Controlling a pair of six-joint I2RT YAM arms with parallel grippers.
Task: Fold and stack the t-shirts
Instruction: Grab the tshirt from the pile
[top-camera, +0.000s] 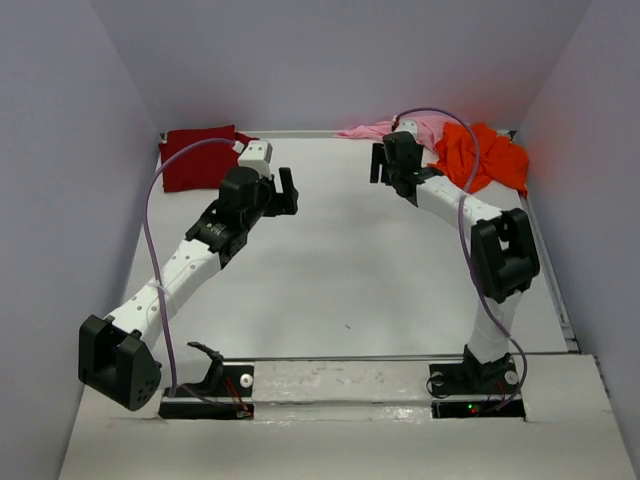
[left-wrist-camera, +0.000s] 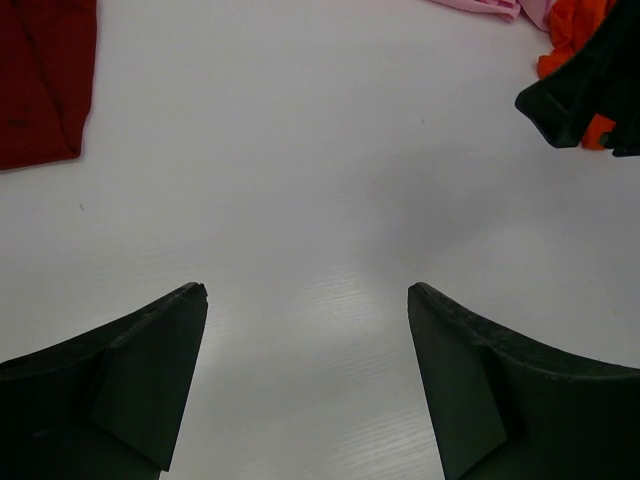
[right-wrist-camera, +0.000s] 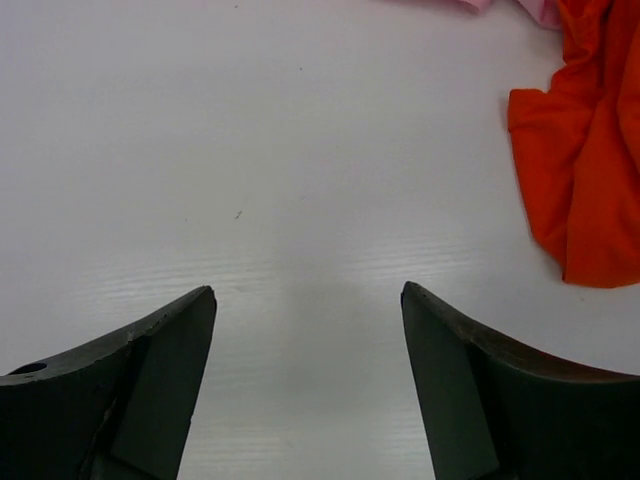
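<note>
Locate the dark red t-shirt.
Top view: the dark red t-shirt lies in the far left corner of the table, beyond the left gripper, opposite the orange t-shirt at far right.

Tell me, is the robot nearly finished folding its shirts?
Not nearly. The dark red t-shirt looks folded flat in the far left corner. Nothing is in hand: the left gripper and right gripper are open and empty. The orange t-shirt and pink t-shirt lie crumpled at the far right, and nothing is stacked.

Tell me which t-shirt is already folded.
The dark red t-shirt, a neat flat rectangle alone in the far left corner; the orange t-shirt and pink t-shirt lie crumpled together at far right.
</note>
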